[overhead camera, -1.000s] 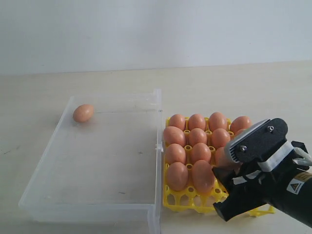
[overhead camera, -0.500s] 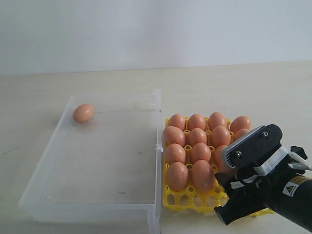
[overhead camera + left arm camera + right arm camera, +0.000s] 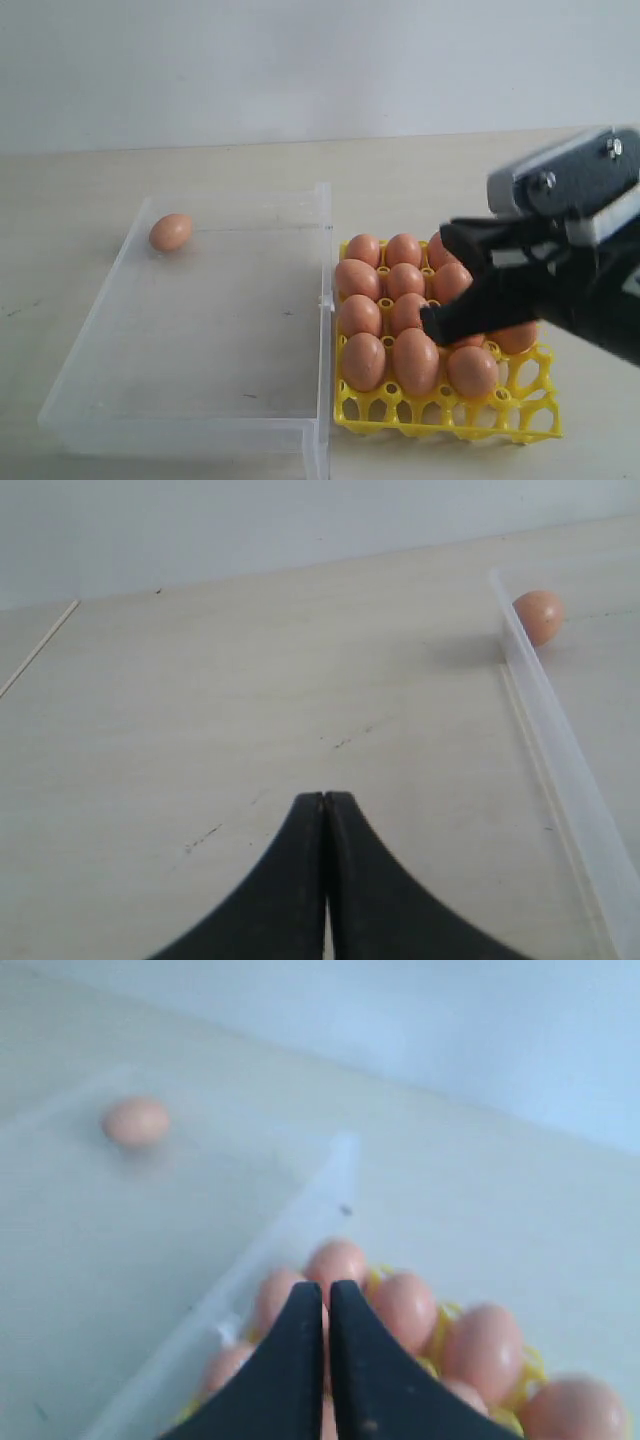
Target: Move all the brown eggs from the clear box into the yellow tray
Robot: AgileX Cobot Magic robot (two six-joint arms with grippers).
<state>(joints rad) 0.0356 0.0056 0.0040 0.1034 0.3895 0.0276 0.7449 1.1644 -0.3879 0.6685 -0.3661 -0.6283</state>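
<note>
A single brown egg (image 3: 171, 232) lies in the far left corner of the clear box (image 3: 100, 330); the left wrist view (image 3: 538, 615) and the right wrist view (image 3: 136, 1121) show it too. Several brown eggs (image 3: 405, 285) fill cups of the yellow tray (image 3: 500, 412), which stands right of the box. My right gripper (image 3: 432, 325) hovers over the tray's eggs (image 3: 405, 1310), shut, with nothing between its fingers (image 3: 327, 1285). My left gripper (image 3: 325, 796) is shut over bare table outside the box wall (image 3: 560, 760). The exterior view does not show it.
The box's right wall (image 3: 326, 300) runs right beside the tray's left edge. A pale wall rises behind the light wooden table (image 3: 450, 170). Some front cups of the tray (image 3: 400, 412) hold no egg.
My right gripper has lifted from the tray's front right and swung up and back over the eggs. An egg in the front row that it covered now shows. The boxed egg has not moved.
</note>
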